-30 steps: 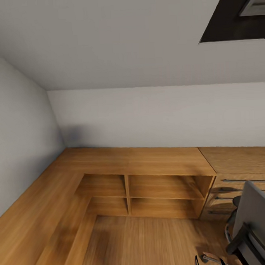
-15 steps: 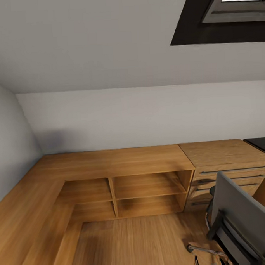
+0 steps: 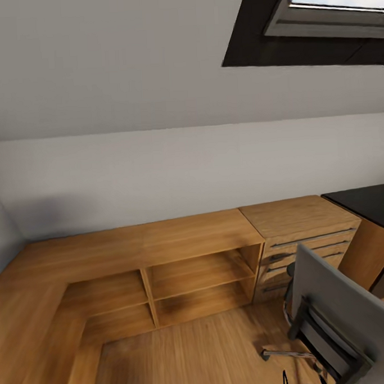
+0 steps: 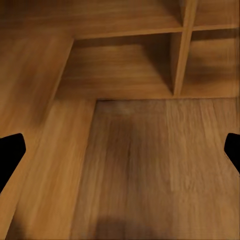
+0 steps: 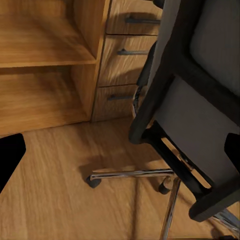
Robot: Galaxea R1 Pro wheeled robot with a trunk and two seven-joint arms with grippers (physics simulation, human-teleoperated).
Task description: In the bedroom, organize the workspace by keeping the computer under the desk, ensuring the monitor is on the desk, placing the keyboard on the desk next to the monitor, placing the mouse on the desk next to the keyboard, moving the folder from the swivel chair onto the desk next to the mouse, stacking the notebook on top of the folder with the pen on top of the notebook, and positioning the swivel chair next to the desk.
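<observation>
The head view takes in a corner of the room under a sloped ceiling with a dark-framed skylight [image 3: 312,22] at upper right. A low wooden shelf unit [image 3: 179,277] with open compartments runs along the back wall and turns along the left wall. Just beside its right end stands a light wooden chest [image 3: 295,234] with long bar handles on its drawers. To the right of the chest, a corner of the black bench [image 3: 370,202] is visible at the frame edge; what lies on it cannot be seen from here. The swivel chair [image 3: 339,314] stands on the wooden floor [image 3: 195,355] at lower right, in front of the chest and near the bench, its grey back turned toward the camera and one metal leg of its base reaching left. In the right wrist view the chair [image 5: 200,100] is close, its back, black frame and metal legs with casters in front of the chest drawers. The right tool [image 5: 120,155] shows only dark fingertips at the frame edges, set wide apart with nothing between them. The left tool [image 4: 120,155] is likewise spread wide and holds nothing, over bare floor beside the shelf unit's corner.
</observation>
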